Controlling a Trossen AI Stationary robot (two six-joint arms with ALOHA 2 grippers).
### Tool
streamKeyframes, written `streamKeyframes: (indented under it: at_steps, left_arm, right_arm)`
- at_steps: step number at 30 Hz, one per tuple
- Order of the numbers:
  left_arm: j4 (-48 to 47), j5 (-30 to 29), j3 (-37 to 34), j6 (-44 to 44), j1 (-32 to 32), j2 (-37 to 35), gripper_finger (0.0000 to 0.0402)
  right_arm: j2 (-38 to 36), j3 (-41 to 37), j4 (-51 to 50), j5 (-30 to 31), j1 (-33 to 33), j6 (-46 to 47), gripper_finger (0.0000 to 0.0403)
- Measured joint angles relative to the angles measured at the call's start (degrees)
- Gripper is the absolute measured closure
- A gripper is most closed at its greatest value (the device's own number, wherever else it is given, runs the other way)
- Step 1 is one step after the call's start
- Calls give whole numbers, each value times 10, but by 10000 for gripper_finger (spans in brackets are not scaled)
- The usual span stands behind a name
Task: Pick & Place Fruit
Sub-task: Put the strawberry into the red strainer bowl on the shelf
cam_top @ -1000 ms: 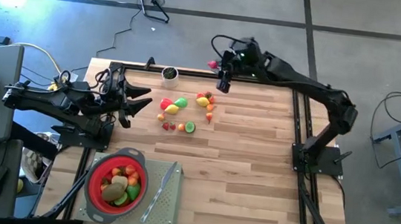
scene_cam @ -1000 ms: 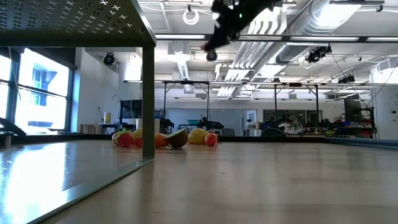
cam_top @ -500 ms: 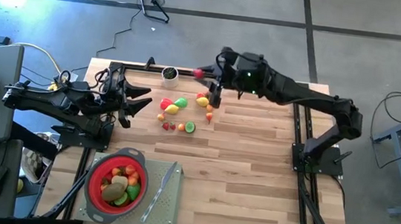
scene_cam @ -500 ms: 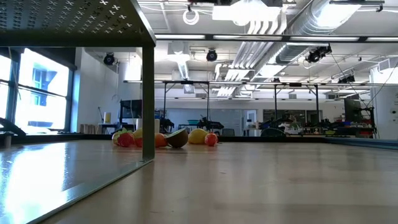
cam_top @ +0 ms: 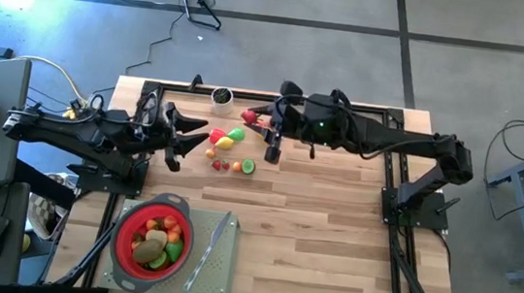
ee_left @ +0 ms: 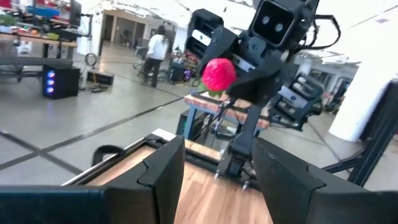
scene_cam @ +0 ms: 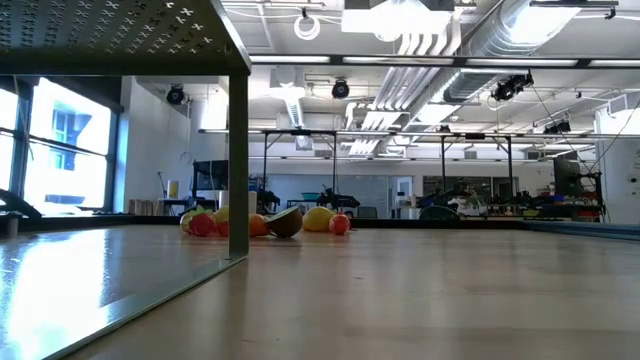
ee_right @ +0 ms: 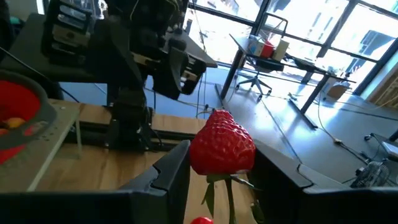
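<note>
One strawberry (ee_right: 222,148) is clamped in the right gripper (cam_top: 253,118), aloft above the fruit pile (cam_top: 233,143); left gripper (cam_top: 200,135) waits open-jawed. Next, I reckon: carry it to the red strainer (cam_top: 121,240).

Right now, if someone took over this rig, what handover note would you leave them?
Right gripper: shut on a red strawberry, held above the far side of the table beside the loose fruit pile.
Left gripper: open, empty, at the pile's left side, facing the right arm.
Red strainer: on the grey tray at the near left, already holding several fruits; a grey knife lies beside it.
Done: part of the fruit is in the strainer.
Left: place the strawberry, then move the remaining pile.
</note>
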Motion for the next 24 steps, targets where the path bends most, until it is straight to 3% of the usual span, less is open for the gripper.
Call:
streamKeyframes:
  at_steps: [8,13,24]
  left_arm:
    - [68,2,0,5,0,56,220]
    - [114,22,1,57,0,83,220]
    - [270,42,1,77,0,159,220]
  right_arm:
    - [0,0,3,27,21,0,261]
    - [0,0,3,28,32,0,262]
    - [0,0,-6,25,40,-6,262]
